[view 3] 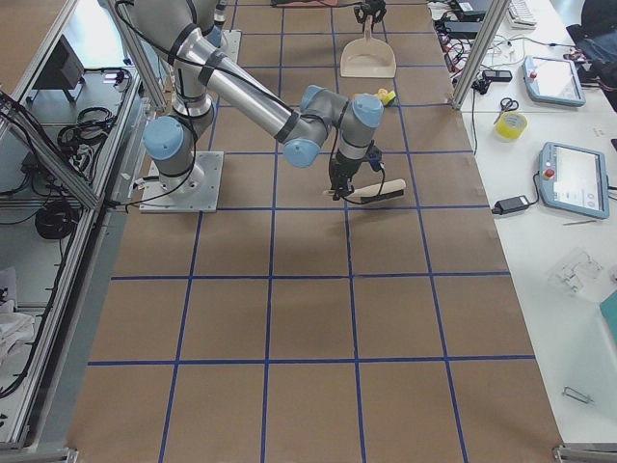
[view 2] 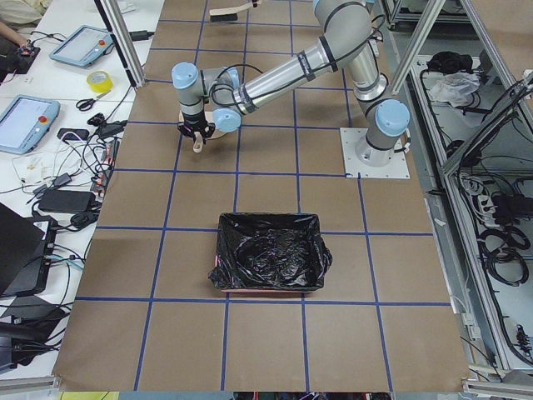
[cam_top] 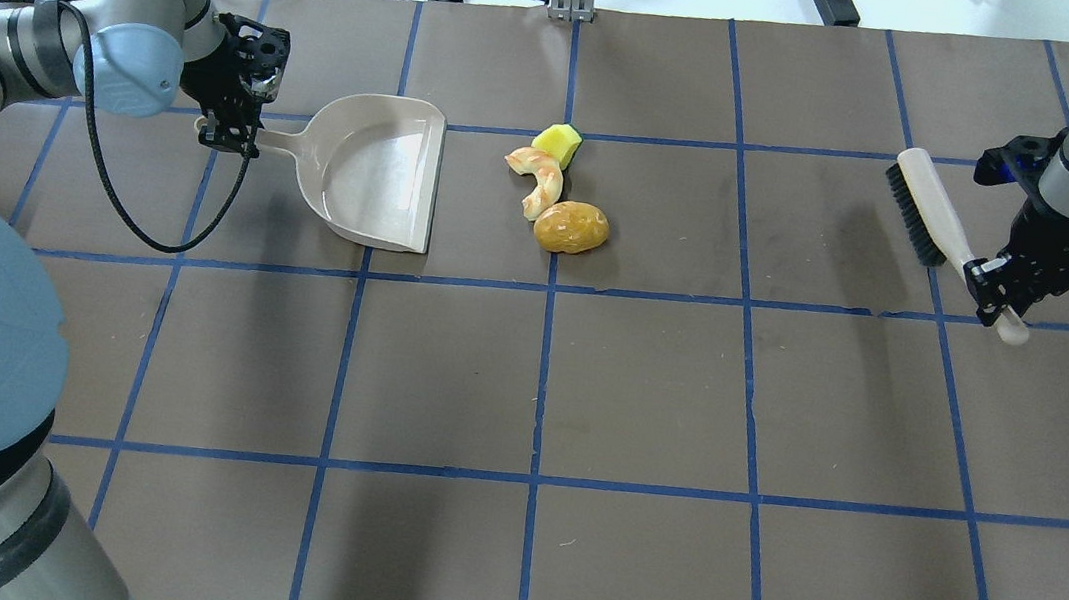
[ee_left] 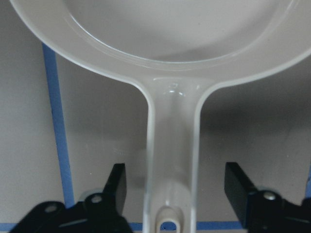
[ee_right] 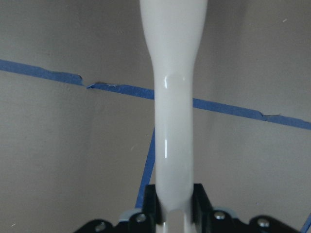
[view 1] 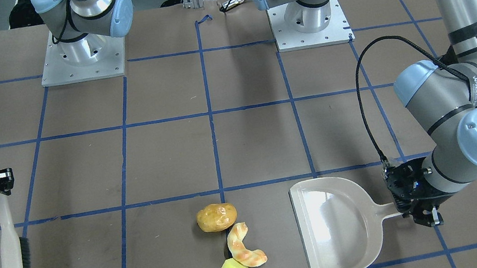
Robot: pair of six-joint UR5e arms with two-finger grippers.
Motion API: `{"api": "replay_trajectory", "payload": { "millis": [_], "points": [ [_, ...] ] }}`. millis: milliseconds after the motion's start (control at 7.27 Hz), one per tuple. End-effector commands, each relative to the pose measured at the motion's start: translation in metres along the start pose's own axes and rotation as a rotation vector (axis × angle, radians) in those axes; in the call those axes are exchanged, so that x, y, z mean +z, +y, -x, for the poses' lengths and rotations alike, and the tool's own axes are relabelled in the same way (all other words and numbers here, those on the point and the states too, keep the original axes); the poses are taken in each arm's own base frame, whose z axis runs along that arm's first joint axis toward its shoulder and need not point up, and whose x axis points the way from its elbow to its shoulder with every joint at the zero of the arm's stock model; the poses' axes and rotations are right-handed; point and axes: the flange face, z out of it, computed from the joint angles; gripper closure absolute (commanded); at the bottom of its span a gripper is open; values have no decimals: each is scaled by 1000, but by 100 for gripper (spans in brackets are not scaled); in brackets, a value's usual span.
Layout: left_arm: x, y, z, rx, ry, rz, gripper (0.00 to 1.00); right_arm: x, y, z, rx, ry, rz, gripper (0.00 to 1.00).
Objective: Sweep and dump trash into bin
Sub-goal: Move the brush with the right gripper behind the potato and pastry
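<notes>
**Brown table, blue grid, trash not yet swept**

Brown paper covers my table (cam_top: 645, 393), ruled into squares by blue tape (cam_top: 541, 391). Along its far edge run white benches (view 2: 58, 108) cluttered with cables, tablets and a tape roll.

The bin (view 2: 271, 254), lined in crinkly black plastic, sits at my left end of the table, well apart from everything else.

The beige dustpan (cam_top: 378, 172) lies flat, its open edge facing the trash. My left gripper (cam_top: 227, 129) hovers just over its handle with the fingers (ee_left: 116, 182) partly open and clear of it on both sides.

My right gripper (cam_top: 994, 282) is clamped on the handle of the brush (cam_top: 927, 209), well off to the right.

Between the two tools the trash lies clustered: potato-like lump (cam_top: 571, 227), curled peel (cam_top: 538, 180), yellow sponge (cam_top: 557, 145).
</notes>
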Motion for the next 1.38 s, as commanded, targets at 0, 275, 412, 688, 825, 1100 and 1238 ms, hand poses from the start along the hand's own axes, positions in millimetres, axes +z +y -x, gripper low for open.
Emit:
{"api": "replay_trajectory", "payload": {
  "millis": [0, 275, 412, 688, 825, 1100, 1238],
  "points": [
    [-2, 1, 1, -8, -3, 0, 100, -54, -22, 70, 49, 68, 63, 94],
    [-2, 0, 1, -24, -3, 6, 100, -91, -37, 152, 143, 102, 67, 94],
    [0, -1, 1, -55, 1, 15, 100, -89, -42, 188, 194, 89, 60, 94],
    [2, 0, 2, -67, 3, 16, 100, -69, -53, 270, 330, 50, 74, 95],
    [2, -4, 2, -111, 3, 18, 100, -56, -54, 316, 402, 42, 89, 97],
    [3, -10, 1, -187, 4, 27, 100, -35, -51, 390, 553, -10, 109, 100],
    [5, -9, 1, -185, 7, 43, 100, -33, -50, 408, 619, -25, 94, 100]
  ]
}}
